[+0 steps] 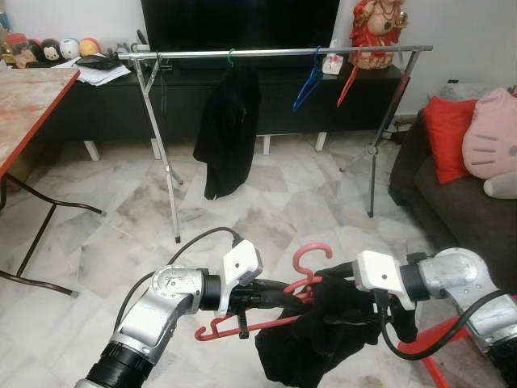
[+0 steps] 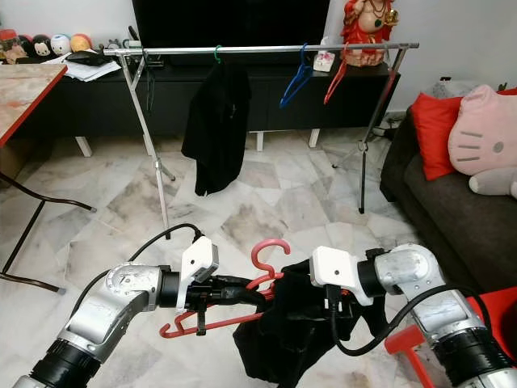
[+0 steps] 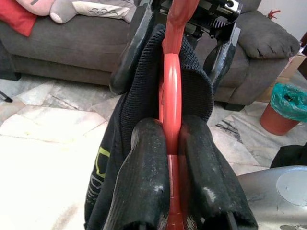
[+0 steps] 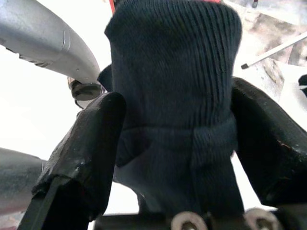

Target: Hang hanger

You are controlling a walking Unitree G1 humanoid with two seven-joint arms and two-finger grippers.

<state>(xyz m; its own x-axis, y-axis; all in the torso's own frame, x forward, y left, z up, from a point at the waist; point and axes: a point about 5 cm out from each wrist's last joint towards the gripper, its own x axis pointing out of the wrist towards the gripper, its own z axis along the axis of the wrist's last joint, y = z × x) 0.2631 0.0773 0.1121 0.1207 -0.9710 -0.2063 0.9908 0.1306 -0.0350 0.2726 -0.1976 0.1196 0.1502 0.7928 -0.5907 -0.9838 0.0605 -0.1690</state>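
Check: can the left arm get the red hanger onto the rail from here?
Probably not yet. The left pincer grips the red hanger just below the hook, and the rail stands well across open floor; nothing blocks a walk-up.

You get even, soft indoor light in both eye views, sharp throughout, with faint shadows on the marble floor (image 1: 266, 210). The clothes rail (image 1: 275, 52) bows slightly, perhaps from lens distortion. In the wrist views the floor blows out to white glare, and the close black fingers (image 4: 86, 143) look soft.
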